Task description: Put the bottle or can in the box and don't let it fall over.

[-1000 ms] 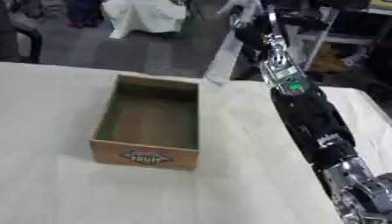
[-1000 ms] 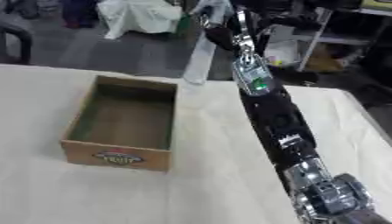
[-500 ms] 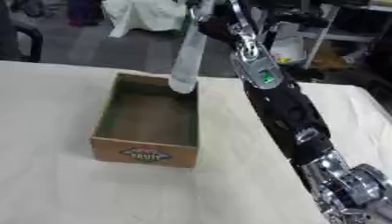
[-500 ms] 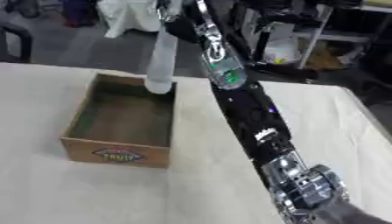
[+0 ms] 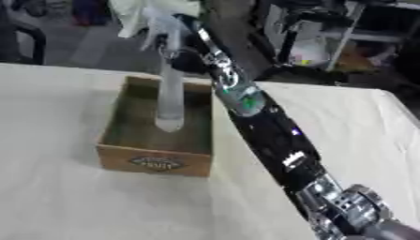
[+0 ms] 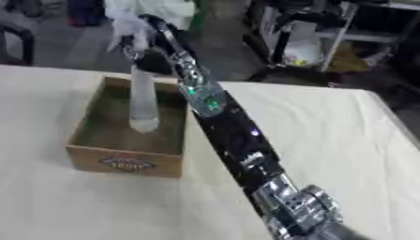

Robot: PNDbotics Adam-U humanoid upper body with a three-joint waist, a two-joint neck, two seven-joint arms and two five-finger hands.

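A clear plastic bottle [image 5: 170, 93] hangs upright over the middle of the open wooden box [image 5: 153, 161], its base low inside the box. My right hand [image 5: 176, 39] is shut on the bottle's top, above the box's far wall. The right arm reaches up from the lower right across the table. The box has a diamond-shaped label on its front wall and sits on the cream tablecloth. My left hand shows in neither view.
The cloth-covered table [image 5: 65, 206] spreads around the box on all sides. Beyond the far edge stand a dark chair [image 5: 20, 37], a white draped shape [image 6: 176, 11] and metal shelving [image 5: 328, 33].
The right hand has carried the bottle leftward and down, from beyond the box's far right corner to over the box's middle. The camera view has not shifted.
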